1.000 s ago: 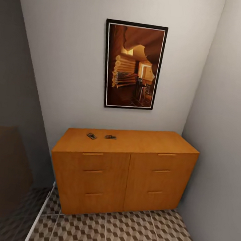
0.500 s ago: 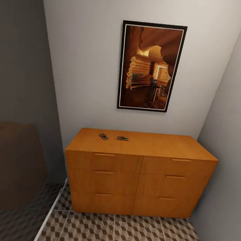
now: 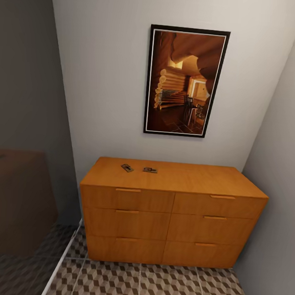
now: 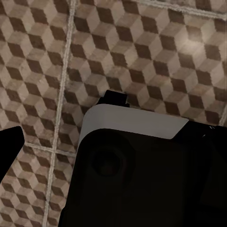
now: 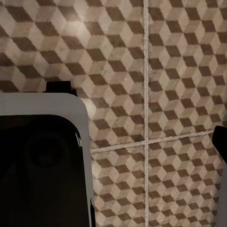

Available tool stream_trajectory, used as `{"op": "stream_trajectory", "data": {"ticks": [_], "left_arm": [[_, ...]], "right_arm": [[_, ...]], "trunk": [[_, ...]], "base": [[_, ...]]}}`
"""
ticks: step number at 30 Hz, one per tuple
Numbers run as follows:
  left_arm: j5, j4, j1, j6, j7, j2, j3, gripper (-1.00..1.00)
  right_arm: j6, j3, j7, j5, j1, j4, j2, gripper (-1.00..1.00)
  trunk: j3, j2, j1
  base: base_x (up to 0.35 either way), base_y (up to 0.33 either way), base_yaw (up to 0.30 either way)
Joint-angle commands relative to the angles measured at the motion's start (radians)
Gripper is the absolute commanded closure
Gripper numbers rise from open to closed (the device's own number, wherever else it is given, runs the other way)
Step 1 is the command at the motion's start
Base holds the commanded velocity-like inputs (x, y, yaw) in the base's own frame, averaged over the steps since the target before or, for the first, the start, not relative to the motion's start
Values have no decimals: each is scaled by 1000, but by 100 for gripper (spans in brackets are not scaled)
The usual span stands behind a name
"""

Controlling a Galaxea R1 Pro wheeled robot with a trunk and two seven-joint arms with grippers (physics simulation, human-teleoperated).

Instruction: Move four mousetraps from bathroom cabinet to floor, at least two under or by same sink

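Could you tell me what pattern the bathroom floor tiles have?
Small brown, beige and white 3D cubes on the bathroom floor, clearest in the right wrist view.

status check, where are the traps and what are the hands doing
Two mousetraps lie on the cabinet top, left of middle. Hands not in head view; wrist cameras look down at bathroom floor. Drawers shut, nothing blocking the cabinet front.

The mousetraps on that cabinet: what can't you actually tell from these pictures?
- Head view: two mousetraps on the cabinet are too small to show their wire parts.
- The closed drawer fronts hide whatever is inside.
- Wrist views: robot body blocks part of the bathroom floor.
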Motion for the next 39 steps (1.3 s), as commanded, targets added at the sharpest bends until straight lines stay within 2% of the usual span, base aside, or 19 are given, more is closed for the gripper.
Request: {"op": "stream_trajectory", "data": {"ticks": [1,19,39], "left_arm": [[8,0,-1,-2,3,0,-6,-100],[10,0,-1,-4,5,-2,-5,-100],[14,3,-1,-42,4,-2,-8,-100]], "right_arm": [[-6,8,0,-10,-1,3,0,-100],[-6,11,-1,-10,-1,3,0,-100],[-4,4,0,-18,-1,2,-1,-100]], "trunk": [[-1,-1,0],[-1,-1,0],[-1,-1,0]], "base": [[107,0,1],[19,0,0],[0,0,0]]}}
